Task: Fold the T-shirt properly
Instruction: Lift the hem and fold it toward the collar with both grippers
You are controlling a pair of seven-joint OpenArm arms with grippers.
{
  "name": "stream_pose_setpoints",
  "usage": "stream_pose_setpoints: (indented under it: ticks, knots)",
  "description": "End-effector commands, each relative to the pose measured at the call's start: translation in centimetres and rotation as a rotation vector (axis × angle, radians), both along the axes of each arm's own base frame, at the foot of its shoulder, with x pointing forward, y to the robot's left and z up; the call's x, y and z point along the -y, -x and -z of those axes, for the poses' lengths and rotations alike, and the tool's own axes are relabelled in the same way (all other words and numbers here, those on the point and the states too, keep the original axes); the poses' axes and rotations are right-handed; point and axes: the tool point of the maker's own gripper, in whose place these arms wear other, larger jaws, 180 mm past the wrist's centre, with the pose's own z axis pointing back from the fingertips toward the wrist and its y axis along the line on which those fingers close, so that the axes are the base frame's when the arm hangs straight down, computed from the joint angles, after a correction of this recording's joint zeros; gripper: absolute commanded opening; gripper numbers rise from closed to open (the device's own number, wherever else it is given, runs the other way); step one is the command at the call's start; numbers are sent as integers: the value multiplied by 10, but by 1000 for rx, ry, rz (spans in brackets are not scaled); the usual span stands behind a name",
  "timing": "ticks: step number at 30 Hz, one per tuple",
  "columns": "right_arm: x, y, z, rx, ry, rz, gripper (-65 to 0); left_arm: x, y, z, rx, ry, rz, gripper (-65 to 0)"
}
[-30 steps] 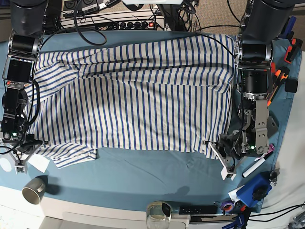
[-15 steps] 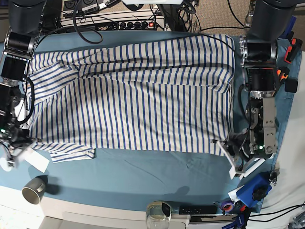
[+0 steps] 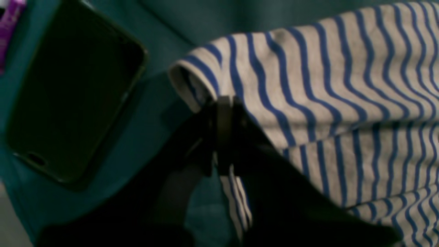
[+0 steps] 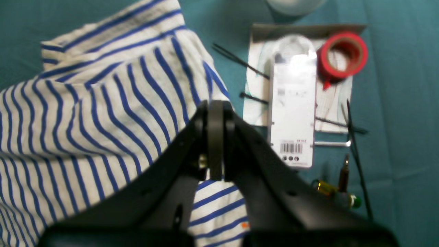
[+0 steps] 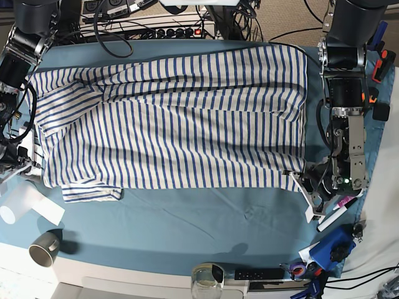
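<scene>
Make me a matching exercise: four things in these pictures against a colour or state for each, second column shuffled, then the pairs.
Things:
1. T-shirt
2. tape roll
3. phone
4. left gripper

States:
A. red
B. shut on cloth
C. dark screen, lying flat
D. white with blue stripes

Pairs: 1-D, 2-A, 3-C, 4-B

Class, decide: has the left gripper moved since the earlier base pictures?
Yes. The left gripper, shut on the T-shirt, has moved rightward and up in the base view.
</scene>
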Motion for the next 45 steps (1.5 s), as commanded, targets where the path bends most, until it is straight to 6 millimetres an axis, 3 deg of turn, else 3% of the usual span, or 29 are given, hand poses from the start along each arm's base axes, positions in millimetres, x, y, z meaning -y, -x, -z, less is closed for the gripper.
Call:
stream_pose_setpoints:
  ticks: [1,12,19,28,31,37,45]
  knots:
    - [10,-6,-24,60,27,5,-650,-2,-6,-14,43,-4,3,-650]
    - [6,1,-37,56,105,-56,-650,6,39,6,38,-31,63,-650]
    - [21,23,-28,8,141,-38,-650,-5,59,10,42,-33,30,-650]
    - [56,41,-51,99,114,93,-650,-23,85,11,51,46,-55,-650]
    - [62,48,-50,99,111,115,-650,-28,94,9,66,71,-60,-650]
    - [60,61,-30,47,107,112,-650,-33,97,2,108,115,-84,-650]
    - [60,58,-34,66,112,110,-650,-21,94,-4,137,164,-30,-650]
